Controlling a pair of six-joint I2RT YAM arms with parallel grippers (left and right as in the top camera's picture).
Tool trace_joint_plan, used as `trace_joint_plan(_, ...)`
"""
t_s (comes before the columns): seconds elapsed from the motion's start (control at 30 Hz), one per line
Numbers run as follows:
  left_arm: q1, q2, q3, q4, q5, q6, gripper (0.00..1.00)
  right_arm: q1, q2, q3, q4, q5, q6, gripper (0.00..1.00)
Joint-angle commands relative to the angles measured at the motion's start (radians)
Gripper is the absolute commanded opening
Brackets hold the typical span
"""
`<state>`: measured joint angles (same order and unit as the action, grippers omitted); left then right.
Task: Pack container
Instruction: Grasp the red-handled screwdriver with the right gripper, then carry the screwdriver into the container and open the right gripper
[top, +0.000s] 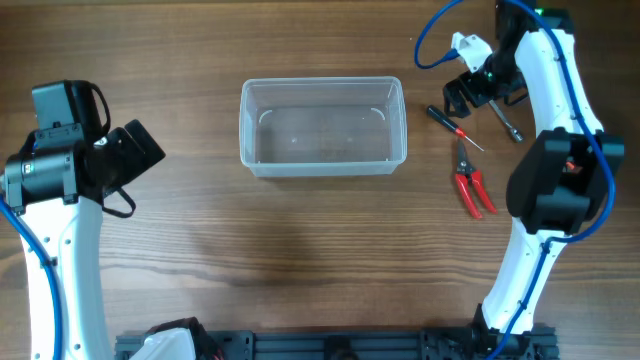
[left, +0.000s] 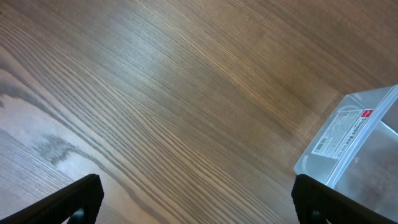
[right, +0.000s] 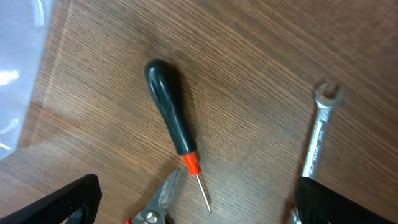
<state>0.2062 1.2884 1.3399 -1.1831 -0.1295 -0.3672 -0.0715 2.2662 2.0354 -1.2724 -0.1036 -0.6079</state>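
The clear plastic container (top: 322, 126) stands empty in the upper middle of the table; one corner of it with a label shows in the left wrist view (left: 357, 140). A black-handled screwdriver (top: 447, 122) (right: 173, 127), red-handled pliers (top: 470, 184) (right: 158, 204) and a metal wrench (top: 506, 120) (right: 320, 132) lie right of the container. My right gripper (top: 470, 92) (right: 198, 205) is open and empty, hovering above the screwdriver and wrench. My left gripper (top: 135, 155) (left: 198, 202) is open and empty over bare wood, left of the container.
The wooden table (top: 300, 260) carries only the tools and the container. A black rail (top: 330, 345) runs along the front edge. The right arm's white links (top: 555, 180) stand over the table's right side.
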Motion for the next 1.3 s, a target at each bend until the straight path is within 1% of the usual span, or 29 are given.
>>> trace_joint_plan(0.0,0.005,0.0,0.002,0.025,0.008,0.009,1.0,0.014,0.043,-0.032,0.005,0.006,-0.07,0.99)
trace_joint_plan(0.1,0.005,0.0,0.002,0.029,0.009,-0.007,1.0,0.034,0.056,-0.064,0.035,0.006,-0.08,0.99)
trace_joint_plan(0.13,0.005,0.0,0.002,0.029,0.009,-0.007,1.0,0.045,0.061,-0.079,0.042,0.006,-0.101,0.97)
trace_joint_plan(0.23,0.005,0.0,0.002,0.029,0.009,-0.007,1.0,0.063,0.064,-0.138,0.095,0.033,-0.099,0.95)
trace_joint_plan(0.27,0.005,0.0,0.002,0.029,0.009,-0.007,1.0,0.064,0.064,-0.164,0.123,0.048,-0.096,0.93)
trace_joint_plan(0.4,0.005,0.0,0.002,0.028,0.009,-0.007,1.0,0.064,0.065,-0.245,0.224,0.105,-0.055,0.93)
trace_joint_plan(0.5,0.005,0.0,0.002,0.028,0.009,-0.007,1.0,0.065,0.066,-0.293,0.278,0.104,-0.042,0.93)
trace_joint_plan(0.57,0.005,0.0,0.002,0.028,0.01,-0.007,1.0,0.066,0.066,-0.313,0.288,0.104,-0.039,0.88)
trace_joint_plan(0.6,0.005,0.0,0.002,0.028,0.01,-0.007,1.0,0.066,0.066,-0.315,0.288,0.103,-0.035,0.82)
trace_joint_plan(0.67,0.005,0.0,0.002,0.028,0.01,-0.007,1.0,0.066,0.066,-0.315,0.289,0.103,-0.017,0.78)
trace_joint_plan(0.7,0.005,0.0,0.002,0.028,0.009,-0.007,1.0,0.066,0.066,-0.315,0.289,0.103,-0.016,0.69)
trace_joint_plan(0.73,0.005,0.0,0.002,0.028,0.009,-0.007,1.0,0.066,0.066,-0.315,0.289,0.103,-0.01,0.63)
trace_joint_plan(0.77,0.005,0.0,0.002,0.028,0.009,-0.007,1.0,0.066,0.066,-0.315,0.289,0.104,-0.009,0.53)
trace_joint_plan(0.8,0.005,0.0,0.002,0.028,0.009,-0.007,1.0,0.066,0.066,-0.314,0.29,0.104,0.007,0.48)
trace_joint_plan(0.87,0.005,0.0,0.002,0.028,0.009,-0.007,1.0,0.066,0.066,-0.314,0.29,0.104,0.009,0.42)
trace_joint_plan(1.0,0.005,0.0,0.002,0.028,0.009,-0.007,1.0,0.066,0.066,-0.314,0.289,0.103,0.009,0.18)
trace_joint_plan(1.03,0.005,0.0,0.002,0.028,0.009,-0.007,1.0,0.066,0.066,-0.314,0.29,0.103,0.009,0.16)
trace_joint_plan(1.07,0.005,0.0,0.002,0.028,0.009,-0.007,1.0,0.066,0.066,-0.314,0.29,0.103,0.01,0.12)
trace_joint_plan(1.1,0.005,0.0,0.002,0.028,0.01,-0.007,1.0,0.066,0.066,-0.314,0.292,0.103,0.009,0.04)
trace_joint_plan(1.17,0.005,0.0,0.002,0.028,0.01,-0.007,1.0,0.066,0.066,-0.314,0.297,0.103,0.011,0.04)
trace_joint_plan(1.27,0.005,0.0,0.002,0.028,0.009,-0.007,1.0,0.066,0.05,-0.275,0.304,0.104,0.08,0.04)
